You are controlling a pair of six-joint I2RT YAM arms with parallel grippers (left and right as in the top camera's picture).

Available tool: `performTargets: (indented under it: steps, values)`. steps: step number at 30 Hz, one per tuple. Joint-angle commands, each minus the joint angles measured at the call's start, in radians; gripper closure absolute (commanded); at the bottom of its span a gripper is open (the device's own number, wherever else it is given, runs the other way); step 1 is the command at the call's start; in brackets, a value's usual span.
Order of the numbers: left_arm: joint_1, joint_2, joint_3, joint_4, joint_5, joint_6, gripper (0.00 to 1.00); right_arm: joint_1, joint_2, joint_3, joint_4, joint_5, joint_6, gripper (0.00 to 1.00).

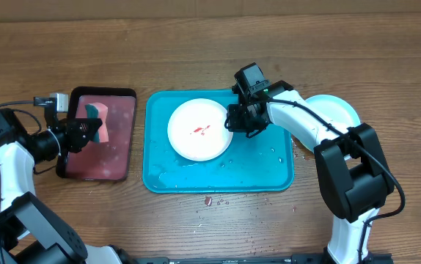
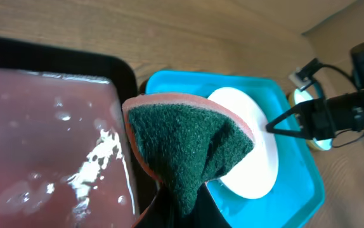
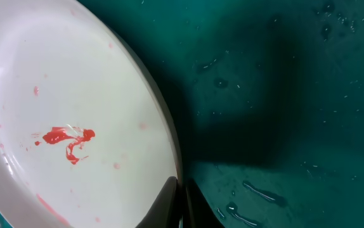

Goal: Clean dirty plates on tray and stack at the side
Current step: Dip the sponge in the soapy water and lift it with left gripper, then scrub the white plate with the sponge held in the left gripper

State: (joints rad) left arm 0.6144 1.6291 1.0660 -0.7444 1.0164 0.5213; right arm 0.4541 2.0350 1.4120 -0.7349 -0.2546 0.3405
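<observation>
Near the table's (image 1: 386,44) front edge, a small red speck (image 1: 208,199) and a few droplets are lying on the bare wood just in front of the turquoise tray (image 1: 276,176). This tray is sitting at the middle of the table, and water is glistening on its floor along the front rim and towards its right side.

The white plate (image 1: 199,130) is resting in the left half of the tray, showing a red smear (image 1: 200,130) near its centre. The right gripper (image 1: 234,126) is reaching in from the right and pinching the plate's right rim. In the right wrist view its fingers are standing nearly together, with the plate's edge (image 3: 169,171) running in between them.

Towards the table's left edge, the black-rimmed tray (image 1: 132,132) is holding pinkish liquid (image 1: 111,158). The left gripper (image 1: 89,130) is hanging over that tray's left part, clamped tight on a sponge (image 1: 97,121). In the left wrist view the sponge's dark green scouring face (image 2: 188,145) is bulging up out of the grip, edged by its pink layer.

Further back on the right, beside the turquoise tray's far right corner, the light blue plate (image 1: 339,110) is lying on the table, partly covered by the right arm.
</observation>
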Motion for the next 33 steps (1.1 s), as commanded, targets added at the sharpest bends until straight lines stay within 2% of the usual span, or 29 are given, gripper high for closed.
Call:
performTargets:
  steps: [1,3,4,5,7,11,13,19,30,33]
  values:
    - [-0.028,-0.028,-0.004,0.002,-0.071,-0.054,0.96,0.005,0.006,-0.006,-0.009,0.007,0.004,0.96]
    - [-0.054,-0.028,-0.004,0.024,-0.192,-0.169,0.96,0.005,0.006,-0.006,-0.029,0.007,-0.001,0.96]
    - [-0.091,-0.027,-0.004,0.047,-0.343,-0.294,0.96,0.005,0.006,-0.006,-0.04,0.007,-0.019,0.96]
    - [-0.122,-0.027,-0.004,0.06,-0.428,-0.362,0.96,0.005,0.006,-0.006,-0.046,0.008,-0.037,0.96]
    - [-0.19,-0.027,-0.004,0.079,-0.527,-0.424,0.96,0.005,0.006,-0.006,-0.053,0.008,-0.056,0.96]
    - [-0.37,-0.027,0.013,0.1,-0.574,-0.438,0.96,0.005,0.006,-0.006,-0.06,0.018,-0.056,0.96]
    - [-0.507,-0.027,0.038,0.115,-0.606,-0.44,0.96,0.005,0.006,-0.006,-0.06,0.019,-0.057,0.96]
    - [-0.747,-0.016,0.043,0.195,-0.692,-0.439,0.96,0.005,0.006,-0.006,-0.056,0.019,-0.056,0.96]
    - [-0.969,0.118,0.043,0.39,-0.693,-0.44,0.96,0.005,0.006,-0.006,-0.056,0.018,-0.056,0.96]
    - [-1.003,0.157,0.043,0.435,-0.732,-0.484,0.96,0.005,0.006,-0.006,-0.056,0.018,-0.056,0.96]
